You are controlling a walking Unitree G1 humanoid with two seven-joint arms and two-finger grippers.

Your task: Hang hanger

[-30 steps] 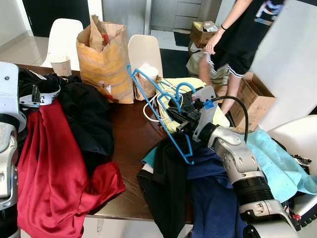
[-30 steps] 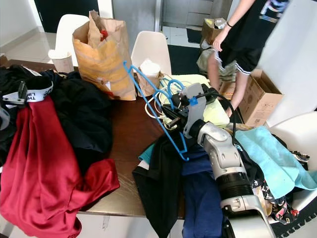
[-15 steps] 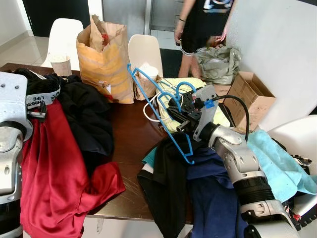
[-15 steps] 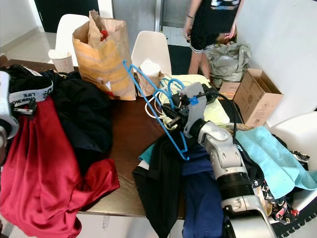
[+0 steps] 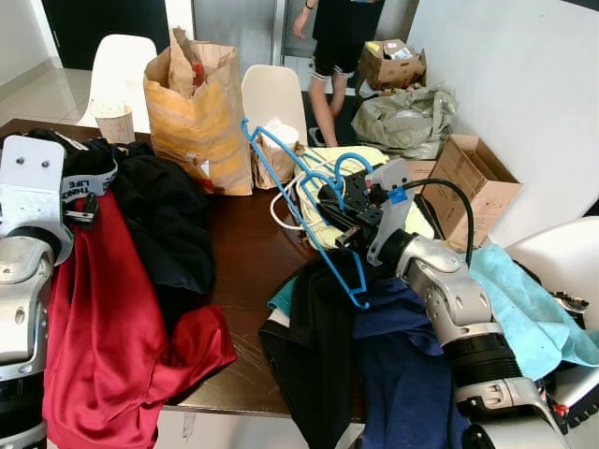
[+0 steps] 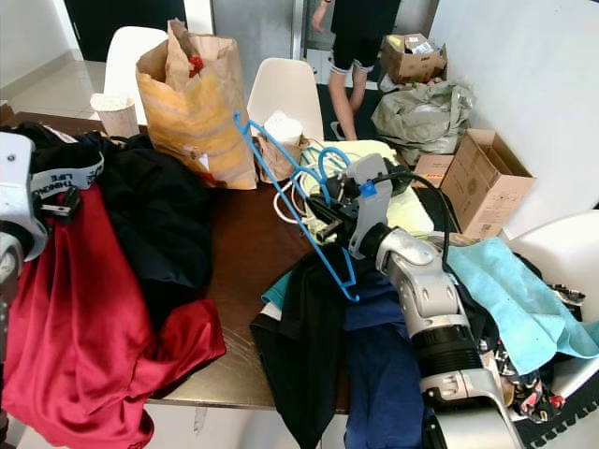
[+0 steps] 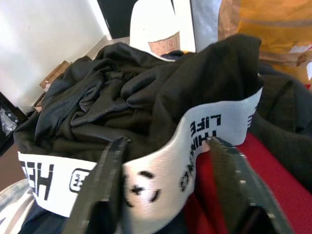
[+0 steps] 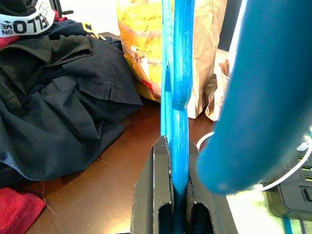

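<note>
A blue plastic hanger (image 5: 290,196) is held tilted above the brown table (image 5: 248,262), a shoulder corner toward the paper bags. My right gripper (image 5: 342,224) is shut on the hanger's bar, and the right wrist view shows the blue hanger (image 8: 178,73) clamped between the two black fingers (image 8: 158,185). At the table's left, my left gripper (image 6: 61,208) is open over a black garment (image 5: 164,206) with a white printed band (image 7: 204,131). The band runs between its spread fingers (image 7: 109,180). A red garment (image 5: 103,327) drapes below it over the table's edge.
A large paper bag (image 5: 197,117), a paper cup (image 5: 115,122) and white chairs (image 5: 271,94) stand at the back. Dark clothes (image 5: 393,374) and a teal cloth (image 5: 524,309) pile at the right. A cardboard box (image 5: 477,182) and a person (image 5: 342,47) are beyond.
My left arm has lowered and come forward, bringing its gripper onto the black garment's white band. The person has walked off toward the back. The right gripper and hanger have barely shifted.
</note>
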